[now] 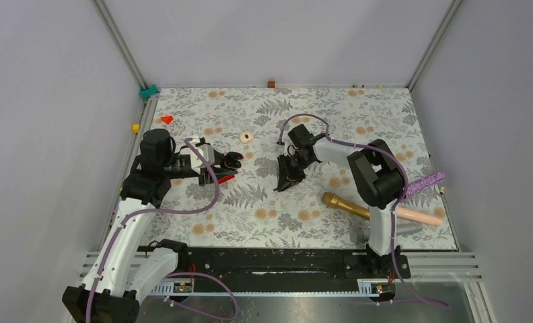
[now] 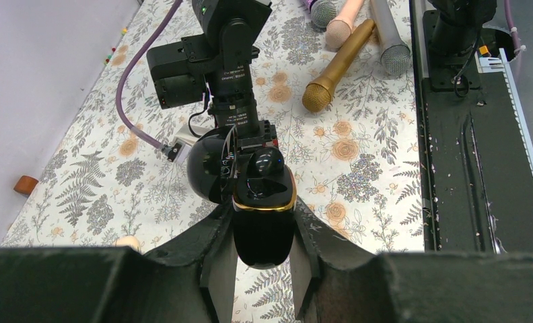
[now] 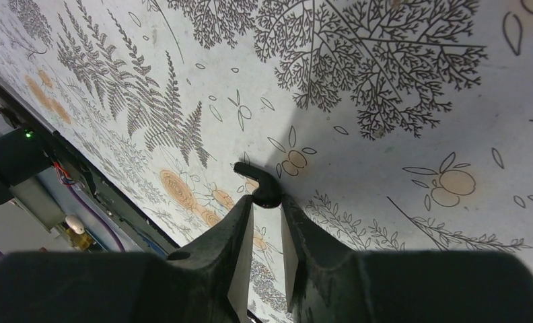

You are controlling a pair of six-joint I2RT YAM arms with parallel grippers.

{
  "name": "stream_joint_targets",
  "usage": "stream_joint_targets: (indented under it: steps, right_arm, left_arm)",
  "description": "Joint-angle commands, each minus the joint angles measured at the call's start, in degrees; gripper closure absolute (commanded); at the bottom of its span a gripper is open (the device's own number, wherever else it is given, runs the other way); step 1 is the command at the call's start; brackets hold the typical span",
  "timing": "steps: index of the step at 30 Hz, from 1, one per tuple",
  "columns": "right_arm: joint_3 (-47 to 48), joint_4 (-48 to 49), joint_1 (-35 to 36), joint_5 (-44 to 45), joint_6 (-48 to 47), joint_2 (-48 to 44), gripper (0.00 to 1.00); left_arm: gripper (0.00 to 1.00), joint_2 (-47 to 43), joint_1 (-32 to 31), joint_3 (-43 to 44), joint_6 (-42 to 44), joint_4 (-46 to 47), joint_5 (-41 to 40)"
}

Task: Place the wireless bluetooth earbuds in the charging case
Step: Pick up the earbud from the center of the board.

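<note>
Left arm offers the open case, right arm nips a bud off the cloth.
Over on the left, the left gripper [image 2: 264, 225] is clamped on the black, gold-rimmed charging case [image 2: 260, 195], held up above the table with its lid swung open, and a docked earbud [image 2: 267, 163] sits in one well. Moving to the middle, the right gripper [image 3: 267, 202] points down at the floral tablecloth [image 1: 264, 215], well apart from the case, with its fingers drawn in tight on a black earbud [image 3: 257, 178] at the very tips; I can't tell whether the bud touches the cloth. Far right, a gold microphone [image 1: 344, 204] lies by the right arm's base.
</note>
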Motion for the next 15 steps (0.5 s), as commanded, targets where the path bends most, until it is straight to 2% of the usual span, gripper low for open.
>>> stream_joint_targets:
  steps: [1,5,15]
  right_arm:
    - [1.2,0.8,-0.3,4.0,-0.7,-0.9,0.71]
    - [1.9,0.8,-0.3,3.2,0.6,0.7,0.66]
    - [2.0,0.8,-0.1,3.8,0.9,1.4,0.69]
  left_arm:
    - [1.0,-0.2,0.3,0.1,0.5,2.4,2.5]
    - [1.0,-0.2,0.3,0.0,0.5,2.3,2.4]
    - [1.0,0.0,0.3,0.0,0.7,2.4,2.4]
